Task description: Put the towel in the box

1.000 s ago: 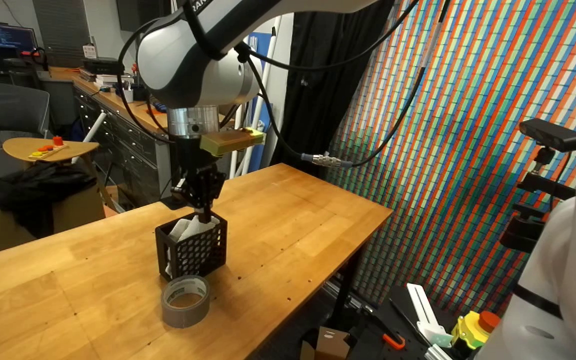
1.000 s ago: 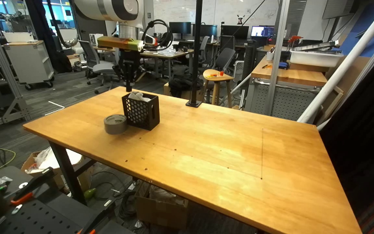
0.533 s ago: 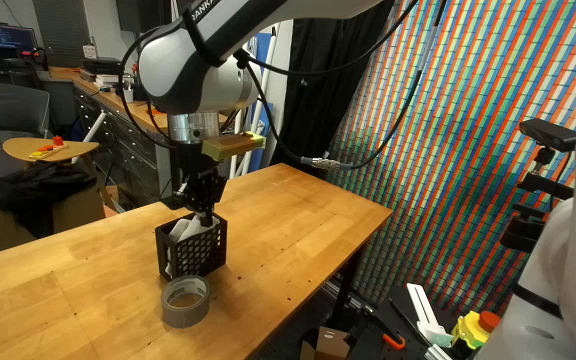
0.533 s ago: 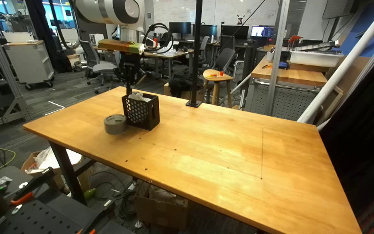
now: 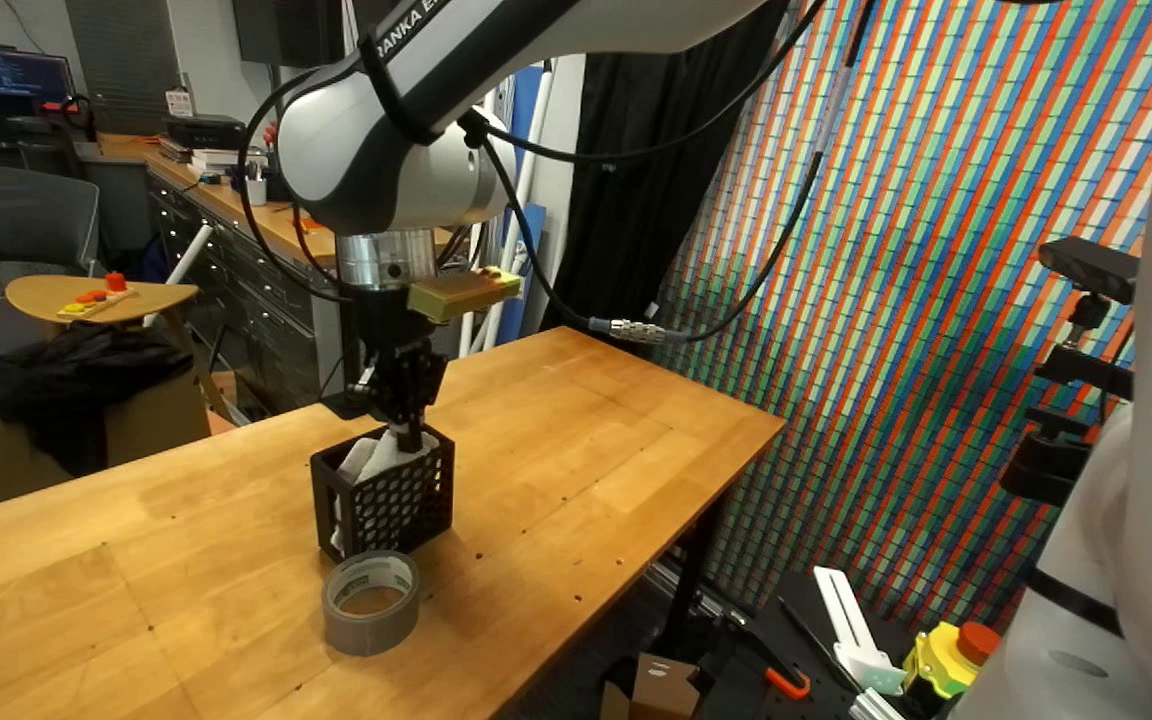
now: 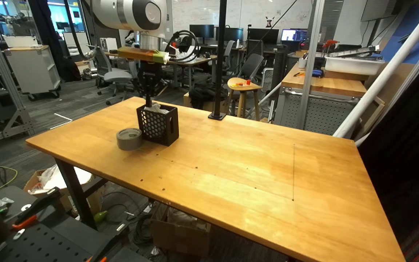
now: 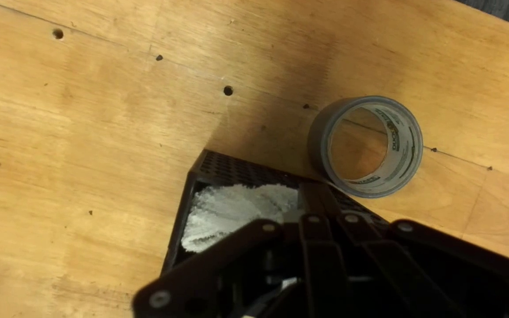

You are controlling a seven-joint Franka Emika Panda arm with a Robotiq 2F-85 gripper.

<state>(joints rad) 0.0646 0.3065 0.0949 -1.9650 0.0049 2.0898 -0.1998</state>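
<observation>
Towel point(image 7: 237, 212) in box point(image 5: 391, 512), rumpled, a fold peaking abt rim height. Tool point(image 5: 409, 442) narrow, jaws tog., tips at box mouth by the towel; nothing seen pinched, contact unclear. Towel likely lt., soft, limp, non-slip, hard to damage; shd squash under a push. If a grip's needed, try the raised fold, mid-mouth, away fm stiff mesh sides.

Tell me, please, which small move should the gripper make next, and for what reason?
I would probably press the shut gripper gently down a little: it stands right at the opening of the box, and the towel, already inside, bulges up to about the rim in an exterior view. Whether the gripper touches the cloth is hard to tell.
</observation>
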